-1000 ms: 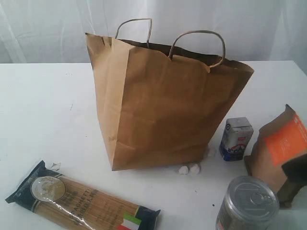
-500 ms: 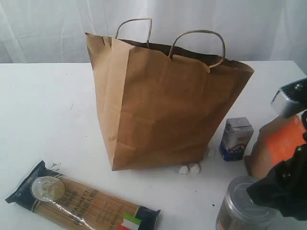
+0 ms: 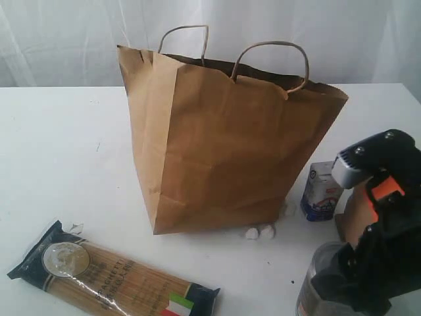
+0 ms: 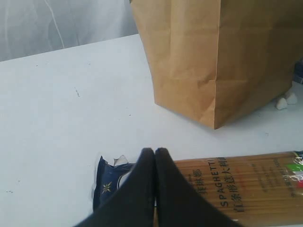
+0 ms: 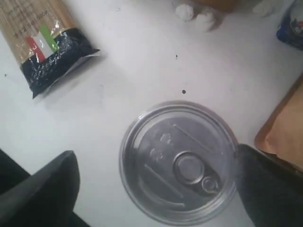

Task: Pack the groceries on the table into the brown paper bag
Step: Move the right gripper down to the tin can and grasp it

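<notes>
My right wrist view alone shows the ring-pull lid of the silver tin can (image 5: 177,161) from straight above, with my right end effector (image 5: 152,153) spread wide, one dark finger on either side of it and not closed on it. I cannot tell whether the finger by the brown pouch with the orange label (image 5: 286,127) touches the rim. In the exterior view my right arm hides most of that can and pouch. It does show what the wrists miss: the whole tall kraft-brown paper bag (image 3: 223,145) standing upright mid-surface, open at the top. The small white-blue carton (image 3: 320,191) stands just beside its right-hand base. My left wrist view shows my left end effector (image 4: 155,153) pressed shut on nothing, hovering over a dark end of the spaghetti pack (image 4: 236,189), which lies flat near the front left corner of the plain white surface (image 3: 59,151). Behind the far edge hangs a white curtain (image 3: 79,39).
</notes>
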### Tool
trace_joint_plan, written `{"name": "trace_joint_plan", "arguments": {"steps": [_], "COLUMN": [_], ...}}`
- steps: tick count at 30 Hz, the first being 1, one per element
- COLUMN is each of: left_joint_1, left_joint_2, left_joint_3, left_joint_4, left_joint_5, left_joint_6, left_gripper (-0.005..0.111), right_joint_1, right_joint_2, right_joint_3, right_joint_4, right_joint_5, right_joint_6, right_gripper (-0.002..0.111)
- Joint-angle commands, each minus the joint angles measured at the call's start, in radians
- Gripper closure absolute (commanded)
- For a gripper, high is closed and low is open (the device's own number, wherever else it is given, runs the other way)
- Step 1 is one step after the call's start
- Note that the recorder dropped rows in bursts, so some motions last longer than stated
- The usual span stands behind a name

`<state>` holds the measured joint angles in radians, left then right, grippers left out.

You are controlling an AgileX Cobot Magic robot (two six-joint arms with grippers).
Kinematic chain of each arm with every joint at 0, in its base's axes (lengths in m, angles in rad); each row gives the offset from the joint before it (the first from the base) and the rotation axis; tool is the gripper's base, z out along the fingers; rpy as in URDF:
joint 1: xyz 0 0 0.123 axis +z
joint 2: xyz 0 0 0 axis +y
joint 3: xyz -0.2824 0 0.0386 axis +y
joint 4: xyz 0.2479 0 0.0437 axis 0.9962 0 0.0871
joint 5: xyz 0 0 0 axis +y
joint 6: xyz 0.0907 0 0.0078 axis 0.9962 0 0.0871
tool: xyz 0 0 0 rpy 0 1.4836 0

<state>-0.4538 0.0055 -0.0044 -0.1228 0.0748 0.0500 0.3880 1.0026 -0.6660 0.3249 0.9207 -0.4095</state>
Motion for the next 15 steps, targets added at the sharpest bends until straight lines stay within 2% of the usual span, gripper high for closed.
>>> {"name": "trace_joint_plan", "arguments": {"steps": [1,15], "left_joint_1": [0.003,0.003], "left_joint_2": [-0.005,-0.005], "left_joint_3": [0.004,0.004], "left_joint_4": [-0.002,-0.002], "left_joint_5": [0.001,0.001], "left_joint_6": [-0.001,-0.001], "left_gripper": [0.107,0.107], "right_joint_1": [0.026,0.071], "right_joint_2": [0.056,0.157], "right_joint_3": [0.005,0.008], "right_joint_4": [-0.052,-0.116], "right_joint_5": [-0.043,-0.092], "right_joint_6": [-0.009,-0.006], "right_gripper": [0.027,0.027]}}
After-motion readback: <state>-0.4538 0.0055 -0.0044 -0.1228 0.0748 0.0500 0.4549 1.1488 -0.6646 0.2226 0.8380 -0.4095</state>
